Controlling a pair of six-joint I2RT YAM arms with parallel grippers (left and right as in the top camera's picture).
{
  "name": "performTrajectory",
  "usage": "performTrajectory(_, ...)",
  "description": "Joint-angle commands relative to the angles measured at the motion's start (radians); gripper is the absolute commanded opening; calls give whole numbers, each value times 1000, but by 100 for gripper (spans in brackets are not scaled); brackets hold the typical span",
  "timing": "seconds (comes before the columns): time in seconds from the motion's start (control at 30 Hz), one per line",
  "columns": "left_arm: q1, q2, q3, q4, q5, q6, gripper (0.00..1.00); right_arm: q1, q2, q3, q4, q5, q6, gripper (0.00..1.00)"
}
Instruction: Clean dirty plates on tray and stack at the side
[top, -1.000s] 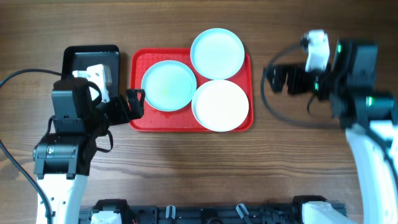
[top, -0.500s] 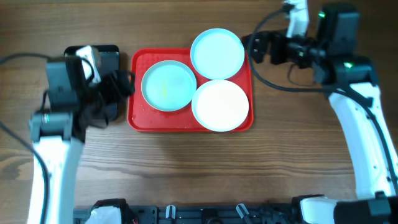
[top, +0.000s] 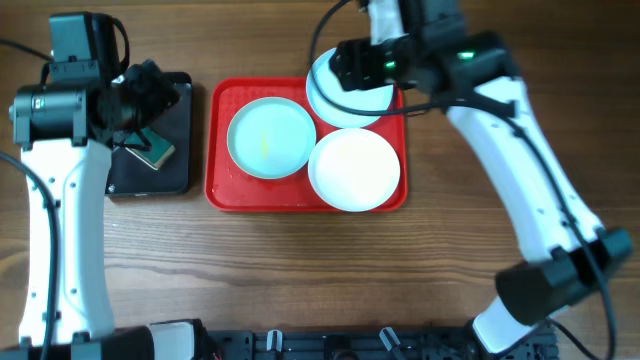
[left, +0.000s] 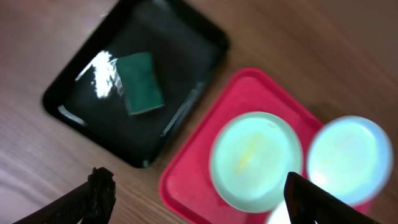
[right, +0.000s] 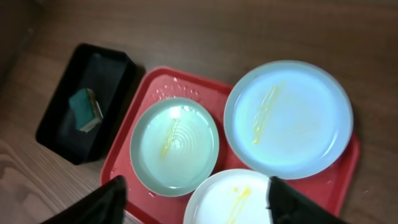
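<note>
**Q.** What lies where in the overhead view?

**A.** A large red rectangular plastic tray (top: 300, 200) sits at centre frame on the wooden table (top: 300, 280). It carries three round glossy plates, their rims touching or nearly so: a mint plate (top: 271, 137) at left, a white plate (top: 354, 169) at lower right, and a pale blue plate (top: 345, 100) at top, partly hidden by the right arm. The right wrist view shows a yellow smear on each. At upper left, a smaller black rectangular tray (top: 150, 178) holds a green sponge (top: 152, 150).

**Q.** How do the tools stand?

**A.** The left gripper (left: 202, 193) is spread wide above the black tray and holds nothing. The right gripper (right: 196, 196), over the plates, is likewise parted and empty.

**Q.** What could go wrong from here?

**A.** Probably three things. The sponge lies askew, so misaligned fingers could push it along the tray floor instead of pinching it. The plates are glossy and shallow, so a rim pinch may slip. And because they crowd together, lifting or scrubbing one could drag a neighbour or shift the whole red tray unless the other arm steadies it.
</note>
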Motion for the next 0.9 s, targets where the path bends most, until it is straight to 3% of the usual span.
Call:
performTrajectory(0.0,17,51,12,-21,-141,-103,85,59,102,12,33,69,14,61)
performTrajectory(0.13,26,85,12,-30,-163,-106,84,109,170,10,100,69,23,53)
performTrajectory(0.3,44,112,12,-27,-163,-106,84,148,266,10,122,150,115,30)
performTrajectory(0.57,78,128,12,-22,-163,-105,88,151,377,-6,99,155,209,27)
performTrajectory(0.87,78,131,12,-10,-163,-106,94,152,450,-22,106,193,222,27)
